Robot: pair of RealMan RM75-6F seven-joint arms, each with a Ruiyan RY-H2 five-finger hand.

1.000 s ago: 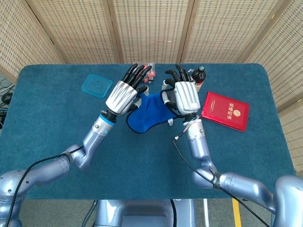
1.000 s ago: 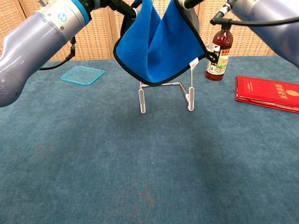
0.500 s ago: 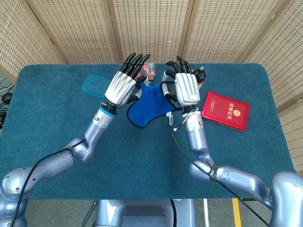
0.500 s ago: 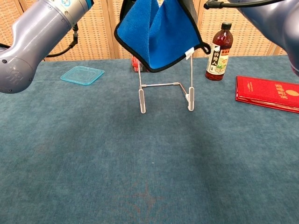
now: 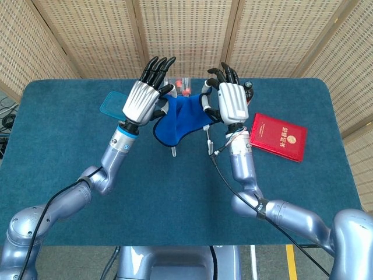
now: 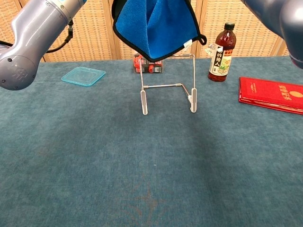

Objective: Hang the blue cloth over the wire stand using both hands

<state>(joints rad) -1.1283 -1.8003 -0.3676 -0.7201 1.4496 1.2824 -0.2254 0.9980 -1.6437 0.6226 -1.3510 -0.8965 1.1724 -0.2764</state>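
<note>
The blue cloth (image 5: 178, 119) is held up by the left hand (image 5: 143, 100) and the right hand (image 5: 231, 102). It is pinched at its top edge, with the other fingers spread. It hangs above the wire stand (image 6: 168, 87).

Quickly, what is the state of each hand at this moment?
Left hand: holding the left side of the blue cloth.
Right hand: holding the right side of the same cloth.

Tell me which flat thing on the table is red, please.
The red booklet, lying right of the bottle. The other flat thing, the lid at left, is clear turquoise.
</note>
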